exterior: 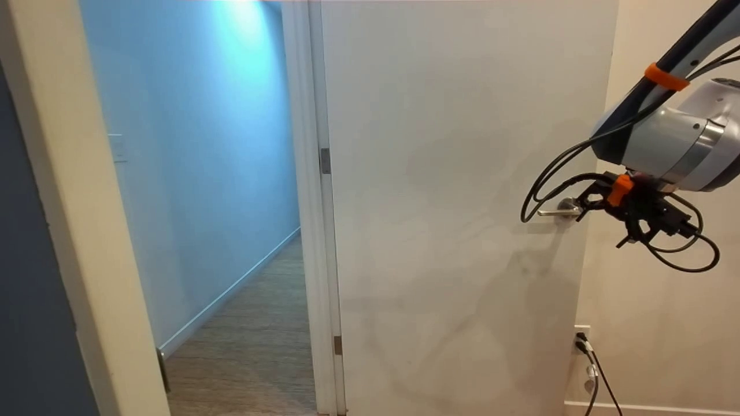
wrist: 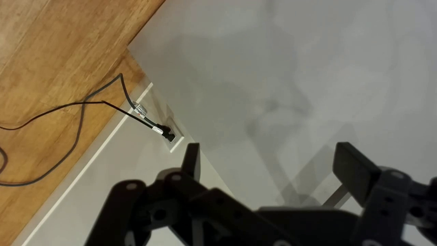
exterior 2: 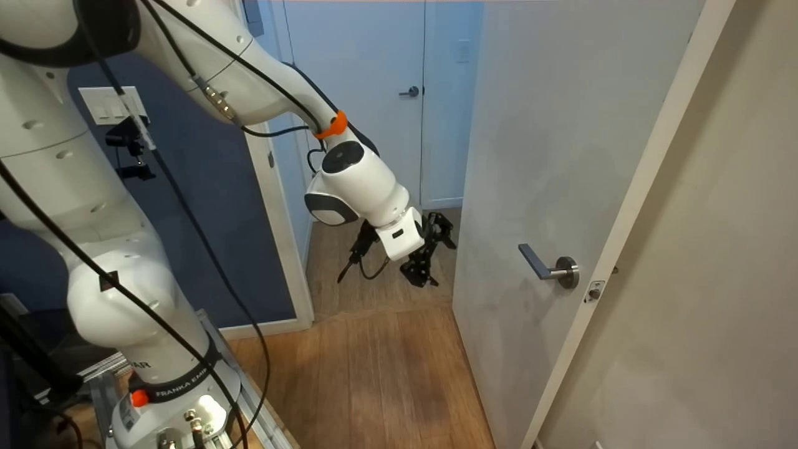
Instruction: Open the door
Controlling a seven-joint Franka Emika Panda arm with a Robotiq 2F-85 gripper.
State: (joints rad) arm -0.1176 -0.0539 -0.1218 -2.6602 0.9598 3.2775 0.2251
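The white door (exterior: 439, 202) stands swung open in both exterior views, its latch edge showing toward the wall in an exterior view (exterior 2: 623, 231). Its silver lever handle (exterior 2: 539, 265) sticks out from a round rose and also shows in an exterior view (exterior: 559, 212). My gripper (exterior 2: 444, 265) is open and empty, in front of the door face and apart from the handle. In an exterior view the gripper (exterior: 599, 232) overlaps the handle's rose. In the wrist view the gripper's fingers (wrist: 268, 150) are wide apart, with the door behind; part of the lever (wrist: 336, 196) shows beside a finger.
A wall outlet (wrist: 174, 136) with black cables (wrist: 82, 112) sits low beside the door. The doorway frame (exterior 2: 274, 218) and blue wall (exterior 2: 206, 206) stand near the arm. Another white door (exterior 2: 361, 81) is at the hallway's far end. Loose cables (exterior: 694, 268) hang from the gripper.
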